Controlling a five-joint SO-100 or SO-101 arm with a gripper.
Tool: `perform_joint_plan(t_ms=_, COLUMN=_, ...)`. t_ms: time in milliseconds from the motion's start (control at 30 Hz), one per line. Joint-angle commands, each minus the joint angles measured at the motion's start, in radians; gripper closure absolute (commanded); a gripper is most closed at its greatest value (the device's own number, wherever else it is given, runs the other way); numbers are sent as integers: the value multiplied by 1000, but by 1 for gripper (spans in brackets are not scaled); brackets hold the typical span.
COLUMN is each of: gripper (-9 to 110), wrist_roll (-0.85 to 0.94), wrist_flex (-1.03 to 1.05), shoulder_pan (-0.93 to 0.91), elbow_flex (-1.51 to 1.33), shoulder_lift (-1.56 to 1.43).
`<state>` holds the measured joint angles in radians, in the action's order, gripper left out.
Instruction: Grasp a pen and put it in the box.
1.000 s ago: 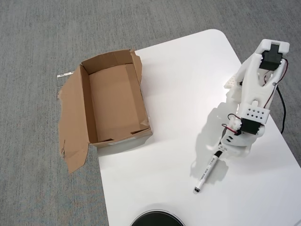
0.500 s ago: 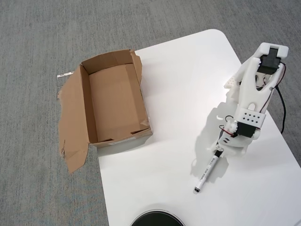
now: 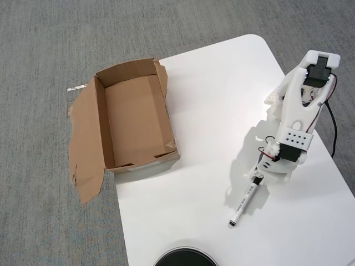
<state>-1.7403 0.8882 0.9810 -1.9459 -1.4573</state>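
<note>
The pen (image 3: 244, 201) lies on the white tabletop (image 3: 211, 100) in the lower right of the frame, slanting from a black tip at lower left up to its cap end at upper right. That upper end sits right at the pincer (image 3: 259, 175), which comes down on it from the white arm (image 3: 297, 119) in the right of the frame; whether the pincer is open or clamped on the pen I cannot tell. The box (image 3: 133, 119) stands well apart in the upper left, open and hanging over the tabletop's left edge, its wide flap spread flat over the grey carpet (image 3: 44, 66). A dark round object (image 3: 184, 258) shows at the bottom edge.
</note>
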Motion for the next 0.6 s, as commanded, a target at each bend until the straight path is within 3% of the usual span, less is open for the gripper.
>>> perform_joint_plan(t_ms=0, gripper=86, wrist_roll=4, wrist_flex=11, shoulder_pan=-7, elbow_flex=4, shoulder_lift=6)
perform_joint_plan(t_ms=367, gripper=87, wrist_roll=5, wrist_flex=12, shoulder_pan=-7, elbow_flex=4, shoulder_lift=14)
perform_joint_plan(t_ms=567, gripper=101, wrist_roll=5, wrist_flex=12, shoulder_pan=-7, elbow_flex=4, shoulder_lift=15)
